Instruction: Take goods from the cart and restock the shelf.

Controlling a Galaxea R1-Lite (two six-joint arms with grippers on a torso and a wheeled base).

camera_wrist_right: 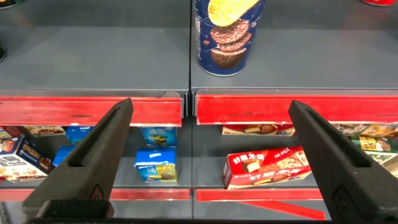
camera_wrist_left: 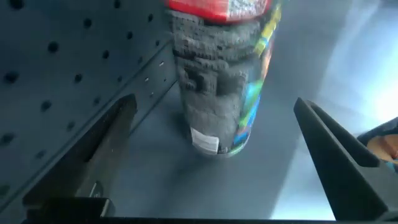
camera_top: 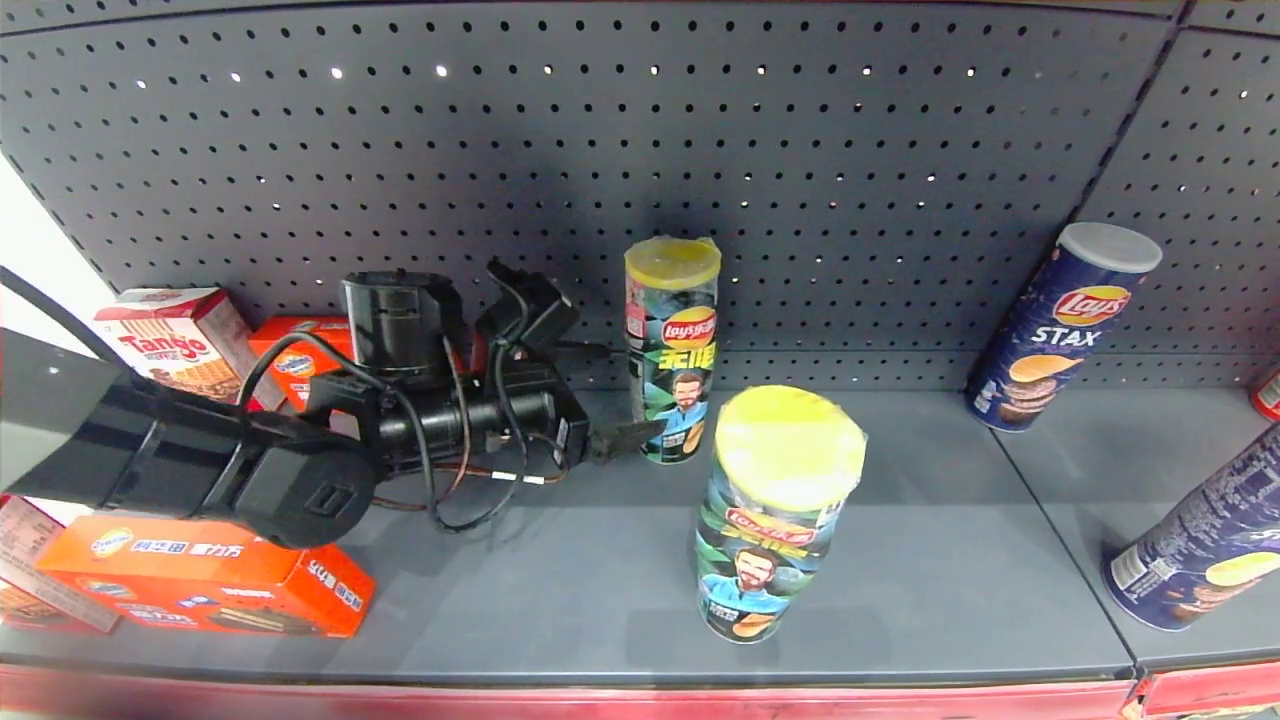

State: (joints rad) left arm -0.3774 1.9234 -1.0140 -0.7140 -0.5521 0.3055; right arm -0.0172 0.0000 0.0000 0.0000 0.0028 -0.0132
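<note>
The shelf (camera_top: 950, 560) holds orange boxes (camera_top: 205, 585) on the left, blue cans (camera_top: 1060, 330) on the right, and two yellow-lidded chip cans upright mid-shelf: the front can (camera_top: 775, 515) near the edge, the rear can (camera_top: 672, 350) by the pegboard. The left gripper (camera_top: 628, 438) is spread wide at the rear can, which looks placed; whether it touches, I cannot tell. The right gripper (camera_wrist_right: 211, 104) is spread and empty well back from the shelf's red front edge, so more restocking probably remains.
</note>
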